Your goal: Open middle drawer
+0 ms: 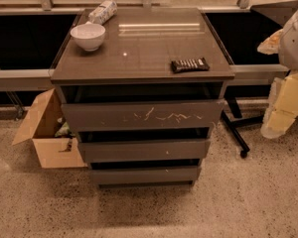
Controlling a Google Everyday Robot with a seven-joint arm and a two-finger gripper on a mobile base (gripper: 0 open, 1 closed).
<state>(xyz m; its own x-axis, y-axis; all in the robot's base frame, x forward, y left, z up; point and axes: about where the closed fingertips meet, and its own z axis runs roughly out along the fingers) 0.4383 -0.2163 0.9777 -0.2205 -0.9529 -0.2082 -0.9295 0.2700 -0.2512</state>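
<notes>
The dark grey-brown cabinet (139, 48) stands in the middle of the camera view with three drawer fronts. The middle drawer (144, 150) has a plain, handleless front, with a dark gap above it. It lies below the taller drawer front with white scratch marks (144, 115) and above the slimmest bottom front (145, 175). My gripper (286, 100), white with cream-yellow parts, hangs at the right edge of the view. It is to the right of the cabinet, about level with the top drawer, and touches nothing.
On the cabinet top are a white bowl (88, 35), a package lying on its side (102, 12) and a dark snack bar (189, 64). An open cardboard box (44, 133) sits on the floor at left. A black wheeled leg (237, 133) stands at right.
</notes>
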